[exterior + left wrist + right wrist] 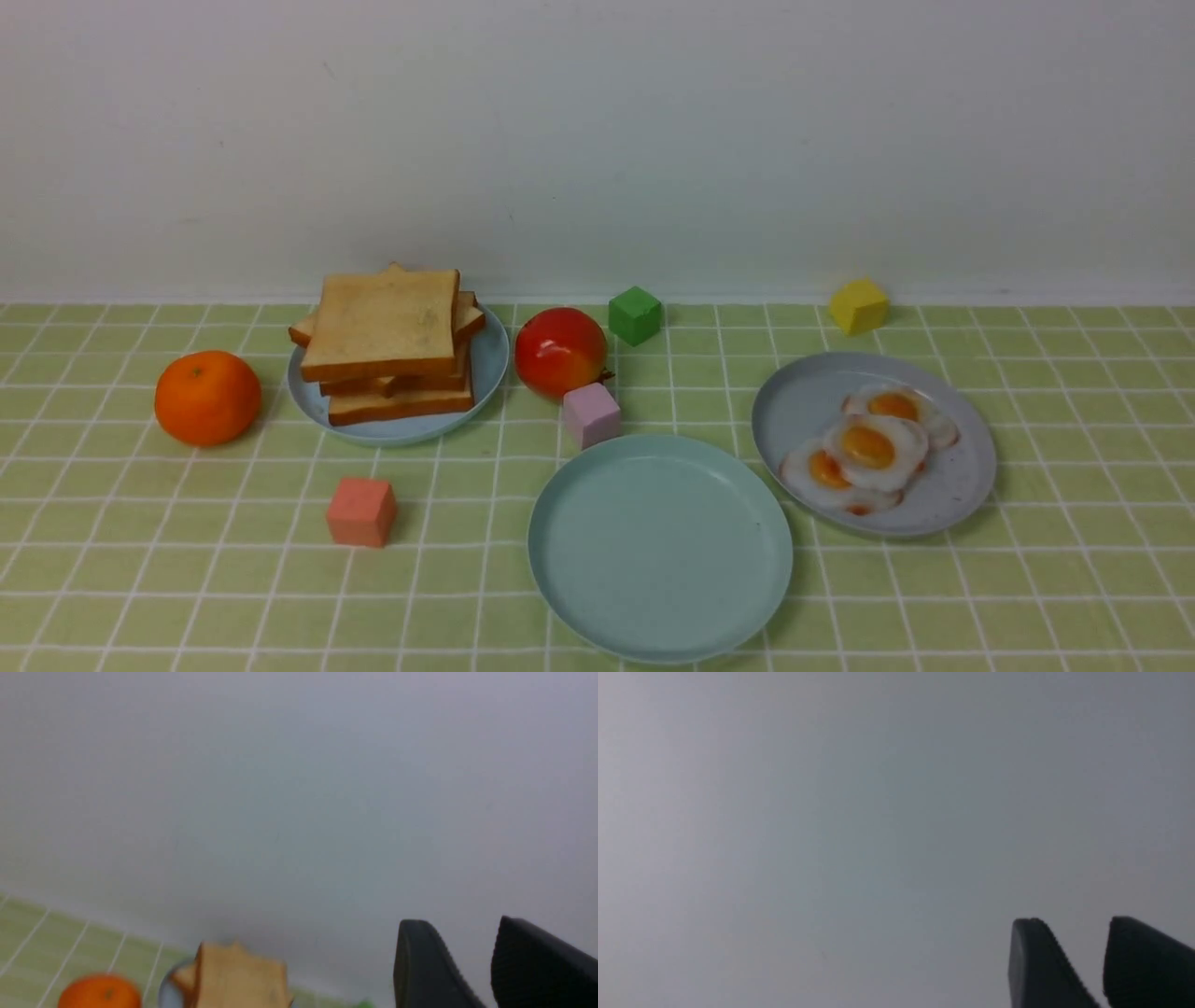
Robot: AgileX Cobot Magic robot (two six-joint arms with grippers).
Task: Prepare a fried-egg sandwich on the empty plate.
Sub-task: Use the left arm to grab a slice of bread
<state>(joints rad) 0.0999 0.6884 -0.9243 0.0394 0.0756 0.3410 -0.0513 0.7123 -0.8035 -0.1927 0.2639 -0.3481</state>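
Note:
The empty pale teal plate [660,551] lies at the front centre. Several toast slices [387,341] are stacked on a small light-blue plate [490,364] at the back left. Three fried eggs [868,448] overlap on a grey speckled plate [803,401] at the right. Neither gripper shows in the front view. My left gripper [460,921] is held up facing the wall, fingers a little apart and empty; the toast stack [238,975] shows low in its view. My right gripper [1071,920] is also a little apart and empty, with only wall behind it.
An orange [207,397] sits left of the toast plate and a red apple [560,352] right of it. A lilac cube [591,415] touches the teal plate's far rim. A salmon cube [360,511], green cube [635,315] and yellow cube [858,306] lie around.

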